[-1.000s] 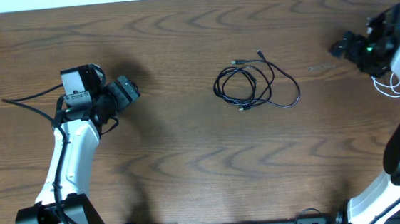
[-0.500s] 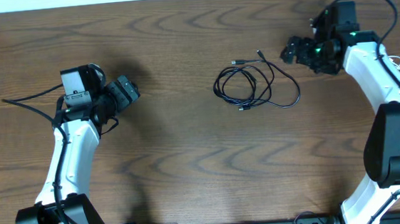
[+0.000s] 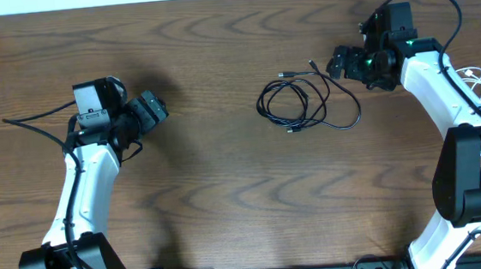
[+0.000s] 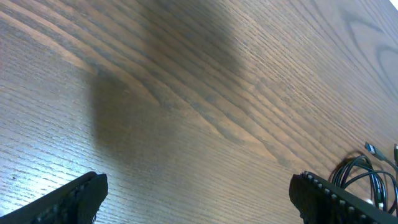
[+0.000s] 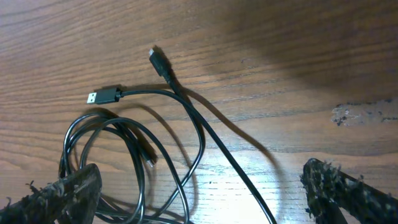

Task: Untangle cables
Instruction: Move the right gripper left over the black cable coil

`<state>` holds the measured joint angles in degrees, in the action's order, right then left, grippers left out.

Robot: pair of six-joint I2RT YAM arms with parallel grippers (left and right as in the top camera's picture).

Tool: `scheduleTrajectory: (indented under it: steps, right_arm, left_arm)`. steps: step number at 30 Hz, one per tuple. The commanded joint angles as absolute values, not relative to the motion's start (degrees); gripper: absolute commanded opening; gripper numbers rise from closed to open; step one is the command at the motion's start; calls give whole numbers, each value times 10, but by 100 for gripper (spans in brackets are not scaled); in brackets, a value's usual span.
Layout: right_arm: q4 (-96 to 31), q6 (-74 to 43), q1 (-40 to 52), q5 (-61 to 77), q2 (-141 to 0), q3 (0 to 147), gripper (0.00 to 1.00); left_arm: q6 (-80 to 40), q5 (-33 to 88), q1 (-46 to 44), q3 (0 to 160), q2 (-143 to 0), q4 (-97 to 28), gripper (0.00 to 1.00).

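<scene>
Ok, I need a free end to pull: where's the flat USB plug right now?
Overhead, the USB plug lies at the top edge of the black cables, with the right gripper just to their right.

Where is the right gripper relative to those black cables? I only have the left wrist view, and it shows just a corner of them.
Observer: The right gripper is close beside the black cables, on the right arm's side, near their far plug ends. It is open and holds nothing.
Operator: Do the cables look knotted?
Observer: The right wrist view shows loose overlapping loops. Two ends lie free of the loops, a USB-A plug and a smaller plug. I cannot tell if there is a real knot.
Operator: Is there a white cable anywhere?
Observer: Yes, a white cable lies well apart from the black ones, just beyond the right arm.
</scene>
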<state>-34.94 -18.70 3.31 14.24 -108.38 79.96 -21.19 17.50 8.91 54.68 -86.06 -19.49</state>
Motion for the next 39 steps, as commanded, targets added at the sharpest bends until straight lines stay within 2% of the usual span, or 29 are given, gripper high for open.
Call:
scheduleTrajectory:
  steps: [1, 39]
  right_arm:
    - [-353, -186, 35, 136, -1089, 794, 99]
    - [-345, -200, 122, 141, -1089, 792, 99]
  left_arm:
    - [-211, 171, 91, 554, -860, -196, 98]
    - [-211, 171, 91, 554, -860, -196, 98]
